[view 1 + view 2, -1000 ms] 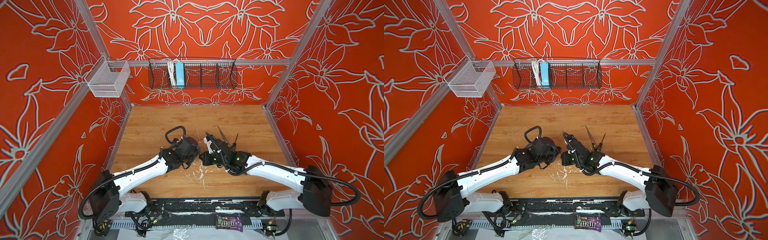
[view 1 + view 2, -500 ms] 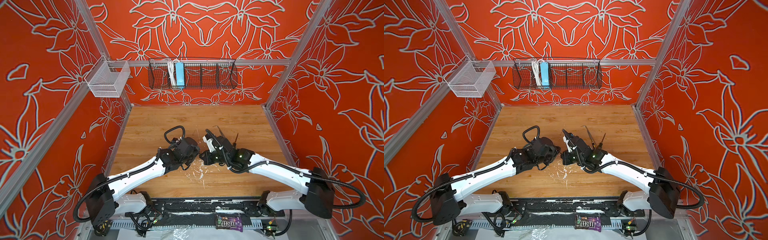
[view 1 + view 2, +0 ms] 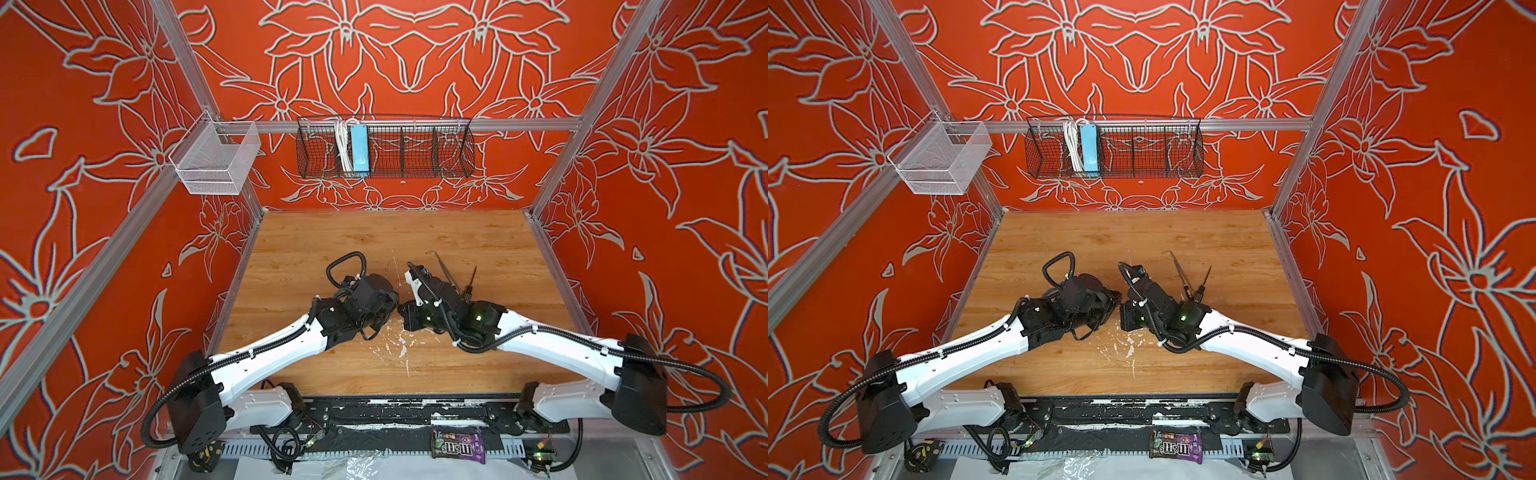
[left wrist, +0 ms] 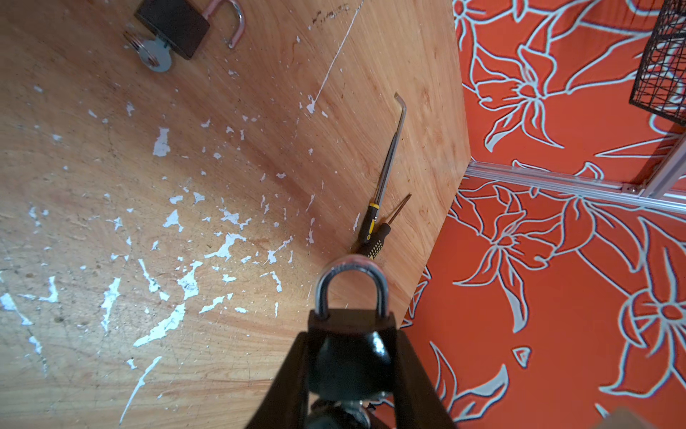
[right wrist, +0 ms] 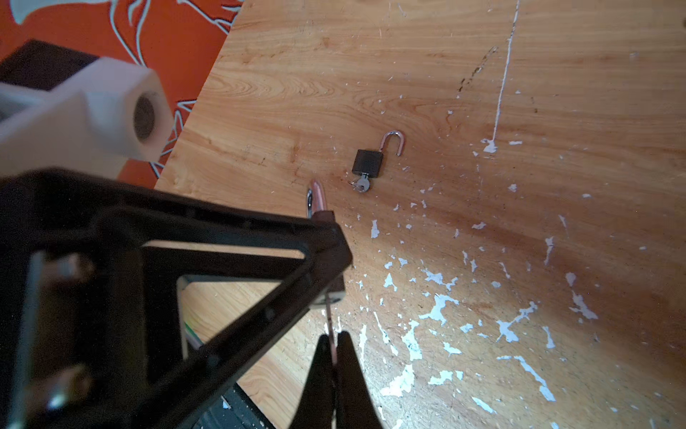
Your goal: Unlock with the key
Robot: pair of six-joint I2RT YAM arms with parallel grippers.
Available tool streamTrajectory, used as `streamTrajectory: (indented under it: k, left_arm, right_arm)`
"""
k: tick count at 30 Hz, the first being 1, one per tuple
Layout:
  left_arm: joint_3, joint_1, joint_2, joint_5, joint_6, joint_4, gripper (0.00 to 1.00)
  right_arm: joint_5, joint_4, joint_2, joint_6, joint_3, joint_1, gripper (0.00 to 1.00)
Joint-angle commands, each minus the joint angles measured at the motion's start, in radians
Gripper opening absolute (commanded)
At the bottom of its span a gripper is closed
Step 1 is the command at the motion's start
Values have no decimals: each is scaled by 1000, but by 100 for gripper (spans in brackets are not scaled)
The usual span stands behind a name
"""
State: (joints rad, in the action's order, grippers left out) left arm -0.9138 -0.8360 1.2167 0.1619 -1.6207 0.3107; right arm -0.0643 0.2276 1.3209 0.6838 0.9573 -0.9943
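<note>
In the left wrist view my left gripper (image 4: 352,336) is shut on a black padlock (image 4: 350,321), gripping its body by the sides; its silver shackle (image 4: 350,284) is closed and sticks out past the fingertips. In the right wrist view my right gripper (image 5: 335,343) is shut on a thin key (image 5: 329,310), seen edge-on. The key's tip reaches the padlock's underside (image 5: 336,293). In both top views the left gripper (image 3: 388,305) and the right gripper (image 3: 405,312) meet tip to tip above mid-table, hiding padlock and key.
A second black padlock (image 5: 367,162) lies on the wooden table (image 3: 374,237) with its shackle open and a key (image 5: 362,184) in it. Two screwdrivers (image 3: 446,272) lie right of the grippers. Wire baskets (image 3: 384,149) hang on the back wall.
Both arms have shifted slightly while the two grippers stay together at mid-table. Neither grip has changed.
</note>
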Motion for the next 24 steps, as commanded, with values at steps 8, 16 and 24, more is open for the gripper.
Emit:
streamTrajectory:
  k: [8, 16, 24]
  left_arm:
    - [-60, -47, 7, -66, 47, -22, 0]
    - [-33, -64, -4, -90, 52, -88, 0]
    - [-31, -64, -31, -26, 92, 10, 0]
  right_arm:
    - [131, -127, 97, -24, 50, 68, 0]
    - [251, -156, 119, -44, 90, 66, 0]
    - [196, -142, 41, -19, 48, 104, 0]
